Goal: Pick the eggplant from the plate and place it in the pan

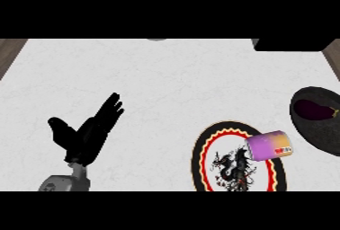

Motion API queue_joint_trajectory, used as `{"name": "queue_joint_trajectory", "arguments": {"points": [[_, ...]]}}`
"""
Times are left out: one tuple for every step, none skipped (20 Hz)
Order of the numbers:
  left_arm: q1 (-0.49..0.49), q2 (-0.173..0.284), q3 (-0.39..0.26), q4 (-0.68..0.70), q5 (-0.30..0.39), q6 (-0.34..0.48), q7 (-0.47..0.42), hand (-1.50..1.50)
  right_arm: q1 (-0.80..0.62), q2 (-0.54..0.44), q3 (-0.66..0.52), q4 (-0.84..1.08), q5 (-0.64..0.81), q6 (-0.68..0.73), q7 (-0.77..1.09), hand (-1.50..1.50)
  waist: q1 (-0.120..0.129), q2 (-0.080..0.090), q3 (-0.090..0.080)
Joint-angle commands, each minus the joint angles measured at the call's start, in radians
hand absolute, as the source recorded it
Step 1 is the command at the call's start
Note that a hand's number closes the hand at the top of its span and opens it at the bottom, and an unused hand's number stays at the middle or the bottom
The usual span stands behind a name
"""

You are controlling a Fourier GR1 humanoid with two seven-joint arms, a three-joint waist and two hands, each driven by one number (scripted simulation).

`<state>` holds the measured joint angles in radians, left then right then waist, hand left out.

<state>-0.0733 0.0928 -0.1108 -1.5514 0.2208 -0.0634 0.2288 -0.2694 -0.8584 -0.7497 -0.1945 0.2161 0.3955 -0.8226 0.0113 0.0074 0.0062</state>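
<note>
We see the eggplant (pixel 313 109) already lying inside the dark pan (pixel 317 134) at the right edge of the counter (pixel 166 90), so we judge the placing done and the step in hand to be a clean finish. The plate (pixel 234 126), black-rimmed with a red and yellow ring and a dragon figure, sits near us just left of the pan and no longer holds the eggplant; a purple and yellow can (pixel 270 145) lies on its right rim. Our left hand (pixel 86 130) stands at the near left, well apart from the plate, fingers straight and up, holding nothing, at rest. Our right hand does not show, so we cannot tell its state. To finish well, we would bring the right arm back on a path that passes clear of the can and the pan wall, leaving the eggplant settled where it lies.
</note>
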Motion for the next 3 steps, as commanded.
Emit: {"name": "queue_joint_trajectory", "arguments": {"points": [[0.014,-0.005,0.007,0.048,-0.015,-0.005,-0.044,0.00,0.071,0.009,0.010,-0.010,-0.007,0.120,-0.145,-1.50,-0.008,-0.003,-0.002],[-0.009,0.000,0.011,0.008,0.005,-0.001,0.011,0.00,0.053,0.028,0.014,-0.012,-0.008,0.102,-0.140,-1.50,-0.003,-0.003,-0.001],[0.034,-0.013,-0.013,0.012,-0.026,0.006,-0.029,0.00,0.048,0.019,0.015,-0.015,-0.016,0.122,-0.119,-1.50,-0.003,-0.004,-0.002]]}}
